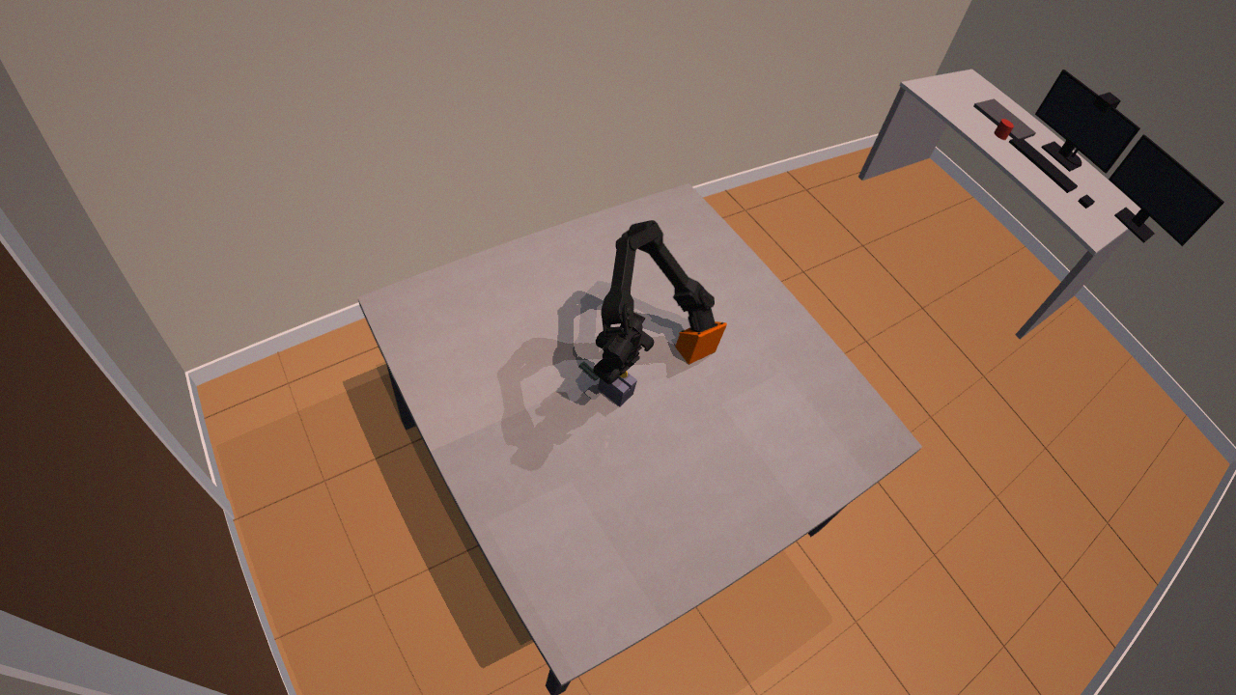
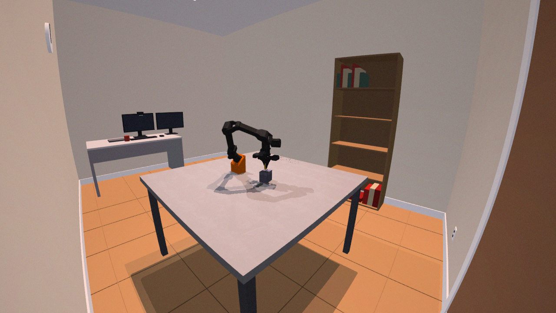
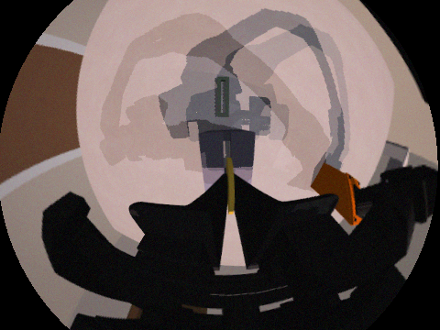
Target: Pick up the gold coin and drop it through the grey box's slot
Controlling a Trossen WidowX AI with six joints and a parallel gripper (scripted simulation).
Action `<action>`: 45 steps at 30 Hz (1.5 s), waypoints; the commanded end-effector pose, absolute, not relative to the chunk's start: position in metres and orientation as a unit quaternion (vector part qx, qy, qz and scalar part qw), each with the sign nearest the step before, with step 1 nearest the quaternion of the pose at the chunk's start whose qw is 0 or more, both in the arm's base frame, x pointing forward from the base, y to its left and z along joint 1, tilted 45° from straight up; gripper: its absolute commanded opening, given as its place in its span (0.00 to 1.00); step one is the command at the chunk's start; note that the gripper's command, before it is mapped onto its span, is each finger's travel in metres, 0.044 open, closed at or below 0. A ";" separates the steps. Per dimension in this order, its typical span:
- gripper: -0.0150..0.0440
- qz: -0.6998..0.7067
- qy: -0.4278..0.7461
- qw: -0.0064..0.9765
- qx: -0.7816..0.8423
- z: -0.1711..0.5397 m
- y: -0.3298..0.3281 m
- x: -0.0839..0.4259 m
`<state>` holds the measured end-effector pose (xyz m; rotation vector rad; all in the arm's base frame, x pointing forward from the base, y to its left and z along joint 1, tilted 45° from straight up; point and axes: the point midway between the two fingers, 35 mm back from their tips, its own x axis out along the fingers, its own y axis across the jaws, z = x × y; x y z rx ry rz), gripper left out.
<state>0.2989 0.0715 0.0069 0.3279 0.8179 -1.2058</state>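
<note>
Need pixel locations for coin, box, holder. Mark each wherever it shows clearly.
Coin (image 1: 623,375) (image 3: 231,188): top, exterior, wrist; edge.
Box (image 1: 618,394) (image 2: 265,177) (image 3: 212,151): top and exterior, side; wrist, lid.
Holder (image 1: 587,370) (image 2: 259,184) (image 3: 217,97): top, exterior, wrist; rim.

In the top view, the arm's wrist covers the gripper's fingertips and most of the gold coin (image 1: 623,375) (image 3: 231,188). The exterior view shows the coin too small to tell whether its lower edge touches the grey box (image 1: 618,390) (image 2: 265,176) (image 3: 226,148). In the wrist view, the dark fingers hide the near part of the box, and probably some of its slot (image 3: 226,148).
</note>
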 end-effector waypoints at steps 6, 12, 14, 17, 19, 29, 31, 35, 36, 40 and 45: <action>0.25 -0.547 0.372 0.735 0.146 0.004 0.068 0.299; 0.25 -0.548 0.372 0.735 0.146 0.002 0.067 0.300; 0.25 -0.547 0.372 0.735 0.146 0.001 0.066 0.300; 0.30 -0.548 0.372 0.734 0.149 0.002 0.067 0.300; 0.39 -0.548 0.372 0.734 0.149 0.002 0.067 0.300; 0.53 -0.548 0.372 0.734 0.149 0.002 0.067 0.300; 0.53 -0.548 0.372 0.734 0.149 0.002 0.067 0.300; 0.70 -0.548 0.372 0.734 0.149 0.010 0.075 0.299; 0.75 -0.548 0.372 0.734 0.149 0.013 0.077 0.298; 0.93 -0.548 0.373 0.734 0.148 0.021 0.086 0.296; 1.00 -0.549 0.373 0.734 0.144 0.046 0.108 0.289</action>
